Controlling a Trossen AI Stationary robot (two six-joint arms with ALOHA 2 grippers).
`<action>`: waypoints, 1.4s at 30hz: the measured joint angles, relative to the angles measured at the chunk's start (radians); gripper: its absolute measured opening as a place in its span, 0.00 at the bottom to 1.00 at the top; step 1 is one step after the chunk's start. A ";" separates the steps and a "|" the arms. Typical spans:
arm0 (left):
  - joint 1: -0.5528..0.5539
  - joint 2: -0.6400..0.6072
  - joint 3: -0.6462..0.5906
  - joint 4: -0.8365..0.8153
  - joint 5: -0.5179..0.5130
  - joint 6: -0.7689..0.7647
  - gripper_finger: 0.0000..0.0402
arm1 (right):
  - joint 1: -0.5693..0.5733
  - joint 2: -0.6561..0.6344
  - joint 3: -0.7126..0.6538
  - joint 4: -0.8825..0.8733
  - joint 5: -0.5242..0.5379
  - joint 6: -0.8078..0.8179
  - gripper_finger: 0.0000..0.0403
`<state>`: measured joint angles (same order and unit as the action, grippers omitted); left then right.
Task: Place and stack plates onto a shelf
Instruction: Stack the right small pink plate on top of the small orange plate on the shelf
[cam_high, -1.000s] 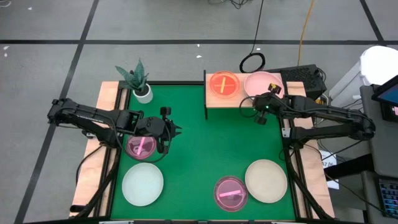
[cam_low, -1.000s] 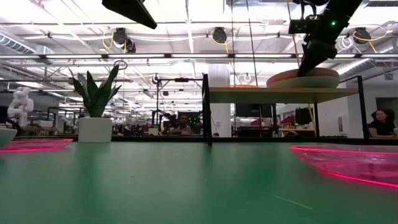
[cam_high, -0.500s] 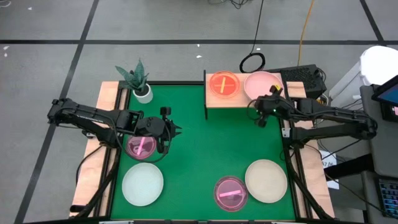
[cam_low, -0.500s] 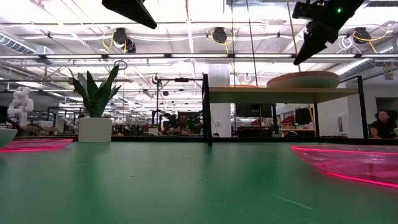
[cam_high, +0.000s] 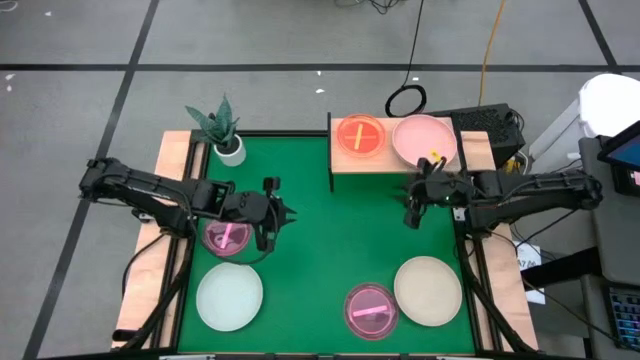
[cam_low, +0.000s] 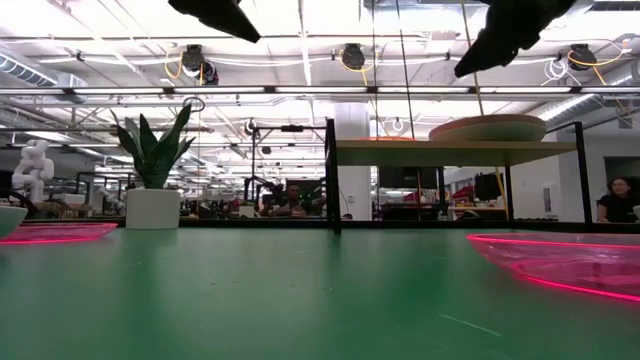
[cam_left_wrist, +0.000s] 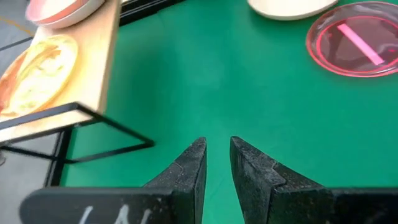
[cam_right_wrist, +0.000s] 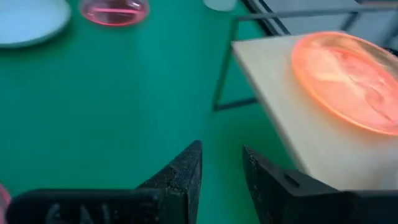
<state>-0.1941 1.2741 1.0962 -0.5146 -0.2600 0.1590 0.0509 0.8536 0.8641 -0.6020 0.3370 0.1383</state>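
plates on the shelf (cam_high: 345, 162): an orange see-through plate (cam_high: 360, 135) and a pink plate (cam_high: 424, 139) lie side by side on the light-wood board at the far edge of the green tabletop (cam_high: 330, 235). four more plates lie on the tabletop: a magenta see-through plate (cam_high: 226, 235) on the left, a pale blue-green plate (cam_high: 229, 296) nearer the front, a second magenta plate (cam_high: 371, 310) at front centre, and a beige plate (cam_high: 428, 290) just beside it. right pincer (cam_high: 410, 212) hangs over the tabletop in front of the shelf, fingers a little apart, holding nothing. left pincer (cam_high: 285, 213) hangs beside the left magenta plate, fingers nearly together (a narrow gap shows), holding nothing. potted plant (cam_high: 222, 130) stands at the far left corner.
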 joint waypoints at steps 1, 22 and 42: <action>-0.008 0.011 0.000 0.013 0.001 0.008 0.20 | 0.017 0.000 -0.018 0.030 0.000 0.000 0.25; -0.136 0.334 0.000 0.433 0.183 0.293 0.20 | 0.076 0.000 -0.132 0.180 -0.028 -0.021 0.25; -0.256 0.487 0.000 0.698 0.069 0.519 0.20 | 0.084 0.000 -0.132 0.188 -0.029 0.033 0.25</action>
<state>-0.4500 1.7615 1.0962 0.1837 -0.1913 0.6781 0.1348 0.8536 0.7319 -0.4144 0.3084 0.1715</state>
